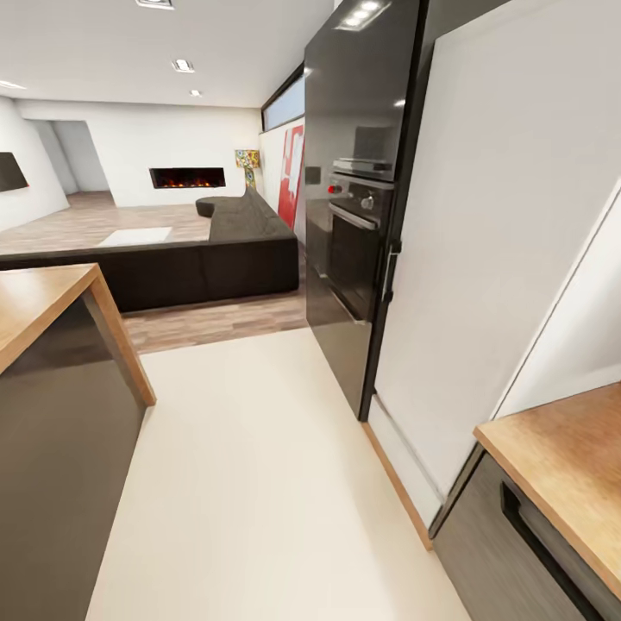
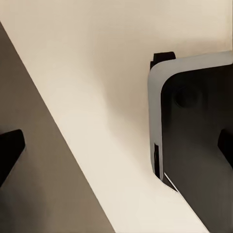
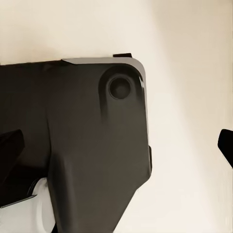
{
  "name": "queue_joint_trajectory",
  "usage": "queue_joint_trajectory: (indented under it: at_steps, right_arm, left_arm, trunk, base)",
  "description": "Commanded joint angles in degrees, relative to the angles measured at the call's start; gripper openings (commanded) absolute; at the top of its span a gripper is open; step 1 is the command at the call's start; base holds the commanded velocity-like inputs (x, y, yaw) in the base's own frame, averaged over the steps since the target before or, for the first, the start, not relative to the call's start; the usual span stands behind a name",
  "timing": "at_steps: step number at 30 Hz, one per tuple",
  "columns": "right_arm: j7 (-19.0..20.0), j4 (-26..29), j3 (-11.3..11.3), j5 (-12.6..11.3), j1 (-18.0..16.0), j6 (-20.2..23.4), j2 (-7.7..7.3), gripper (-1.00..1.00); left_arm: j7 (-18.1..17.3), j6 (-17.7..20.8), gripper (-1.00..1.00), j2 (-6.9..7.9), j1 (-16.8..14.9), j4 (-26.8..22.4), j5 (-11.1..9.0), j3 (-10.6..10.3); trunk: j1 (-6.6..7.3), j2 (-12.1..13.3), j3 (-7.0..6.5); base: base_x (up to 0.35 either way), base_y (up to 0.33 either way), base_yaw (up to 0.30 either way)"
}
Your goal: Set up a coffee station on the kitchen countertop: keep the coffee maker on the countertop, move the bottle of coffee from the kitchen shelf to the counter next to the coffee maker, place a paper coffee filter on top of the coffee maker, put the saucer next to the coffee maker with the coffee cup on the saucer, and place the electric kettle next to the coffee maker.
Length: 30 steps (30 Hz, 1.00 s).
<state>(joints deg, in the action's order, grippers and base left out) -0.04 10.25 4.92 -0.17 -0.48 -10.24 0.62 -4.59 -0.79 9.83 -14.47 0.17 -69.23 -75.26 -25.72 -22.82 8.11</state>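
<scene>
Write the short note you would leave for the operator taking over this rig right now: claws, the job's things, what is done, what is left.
Left claw: open, holding nothing, over the pale floor.
Right claw: open, holding nothing, above the robot's dark base.
Job's things: none in sight. Head view looks down a kitchen aisle between a wooden countertop on the left, another countertop on the right, and a black built-in oven ahead.
Done: nothing these pictures confirm.
Left: find the coffee maker, coffee bottle, filter, saucer, cup and kettle, then arrange them.
</scene>
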Motion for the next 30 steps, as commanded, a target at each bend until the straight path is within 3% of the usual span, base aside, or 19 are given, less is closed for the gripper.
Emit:
queue_joint_trajectory:
  at_steps: [1,8,19,25,30]
  right_arm:
    - [0.1,-0.03,0.45,-0.08,-0.05,-0.22,0.02,1.0]
    - [0.38,-0.05,0.4,-0.09,-0.05,-0.04,0.07,1.0]
    - [0.34,0.29,0.48,0.07,-0.05,0.03,-0.02,1.0]
    - [0.22,0.37,0.87,-0.18,-0.05,0.02,-0.09,1.0]
    - [0.22,0.14,0.97,-0.27,-0.05,0.03,-0.18,1.0]
  left_arm:
    - [-0.24,-0.08,1.0,0.02,-0.03,0.05,-0.56,-0.48]
    - [-0.24,-0.08,1.0,0.09,-0.03,0.09,-0.56,-0.42]
    - [-0.24,-0.08,1.0,0.02,-0.04,0.09,-0.56,-0.43]
    - [-0.24,-0.09,1.0,0.04,-0.03,0.08,-0.62,-0.44]
    - [-0.24,-0.17,1.0,0.08,-0.03,0.05,-0.65,-0.43]
  trunk:
    - [-0.06,-0.1,0.07]
    - [-0.06,-0.1,-0.21]
    - [-0.06,-0.1,-0.25]
    - [-0.06,-0.1,-0.25]
    - [-0.06,-0.1,-0.31]
  base:
    - [0.339,0.0,-0.2]
    - [0.303,0.136,-0.213]
    - [0.223,0.185,-0.023]
    - [0.156,0.036,-0.009]
    - [0.057,0.002,-0.229]
